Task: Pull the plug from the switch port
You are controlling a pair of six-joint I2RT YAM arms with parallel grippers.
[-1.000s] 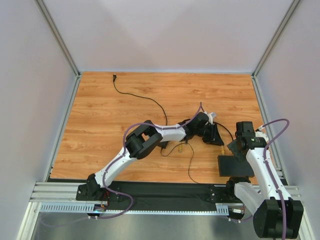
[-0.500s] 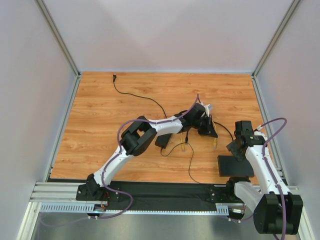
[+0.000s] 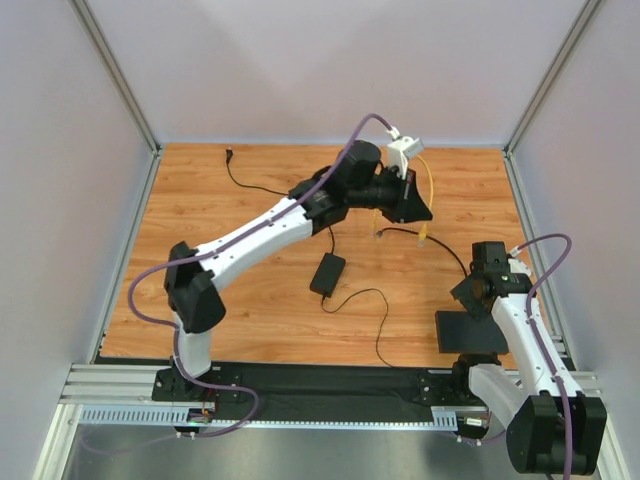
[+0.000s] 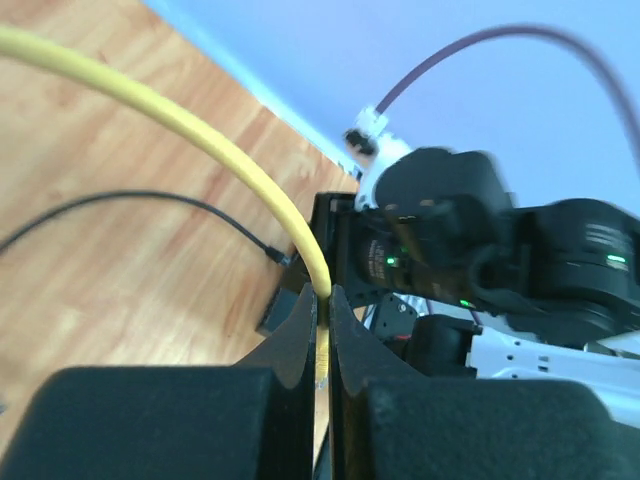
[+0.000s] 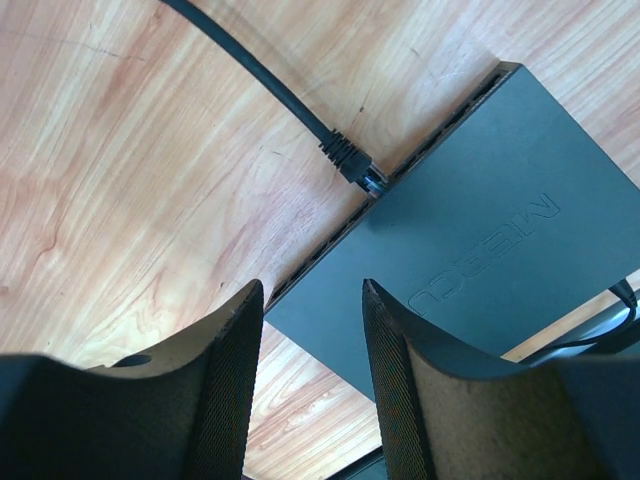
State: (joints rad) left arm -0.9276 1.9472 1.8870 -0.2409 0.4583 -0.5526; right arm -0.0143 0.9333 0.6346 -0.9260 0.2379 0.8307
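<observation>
My right gripper (image 5: 312,300) stands partly open and holds nothing, above the switch (image 5: 470,250) at the near right of the table (image 3: 220,260). A black plug (image 5: 350,160) sits in the switch's edge. Farther off, my left gripper (image 4: 322,300) is clamped on a yellow cable (image 4: 200,135), high above the table.

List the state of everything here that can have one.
Left end effector: shut on the thin yellow cable.
Thin yellow cable: lifted off wooden table, ends hanging free.
Right end effector: open, above the flat matte-black switch box.
Black cable plug: seated in the switch's port.
Small black adapter brick: lying on table.
</observation>
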